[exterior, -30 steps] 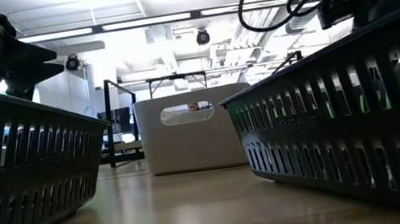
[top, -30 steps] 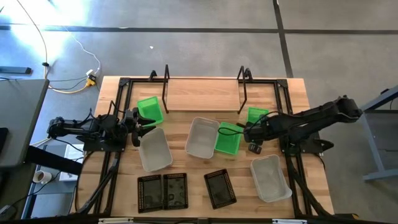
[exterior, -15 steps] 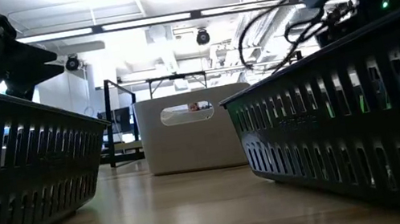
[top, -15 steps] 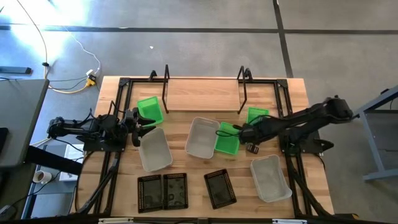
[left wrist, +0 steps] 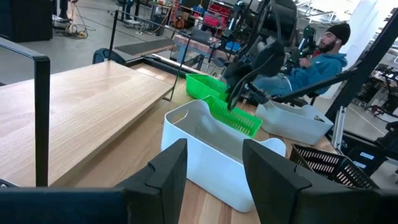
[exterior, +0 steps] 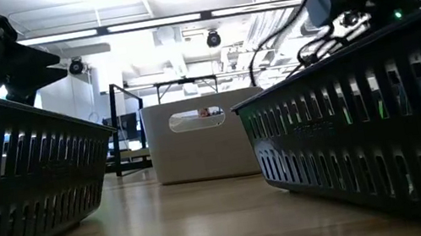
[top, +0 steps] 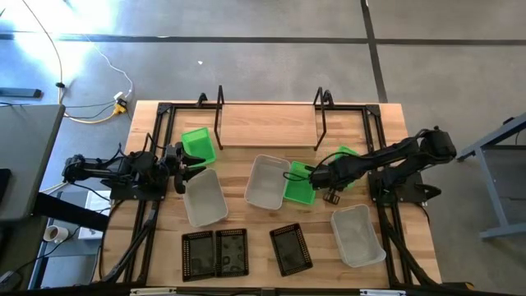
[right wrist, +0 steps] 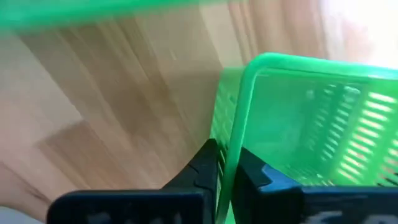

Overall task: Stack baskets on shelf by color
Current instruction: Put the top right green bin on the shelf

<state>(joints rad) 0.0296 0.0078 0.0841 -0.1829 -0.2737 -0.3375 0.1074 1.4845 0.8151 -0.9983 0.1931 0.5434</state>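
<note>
Green basket rim pinched by right pincer | left pincer wide, idle | risk: thin-rim grip slips on lifting.

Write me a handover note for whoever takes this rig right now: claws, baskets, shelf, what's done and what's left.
Right claw: shut on the rim of the right-hand green basket.
Left claw: open, holding nothing, waiting at the table's left side near the left green basket.
Third green basket: in the middle.
Whitish baskets: one left, one centre, one front right.
Black baskets: two side by side, one apart, all at the front edge.
Shelf: holds no basket.
Done: no stack. Left: all three colour stacks.
</note>
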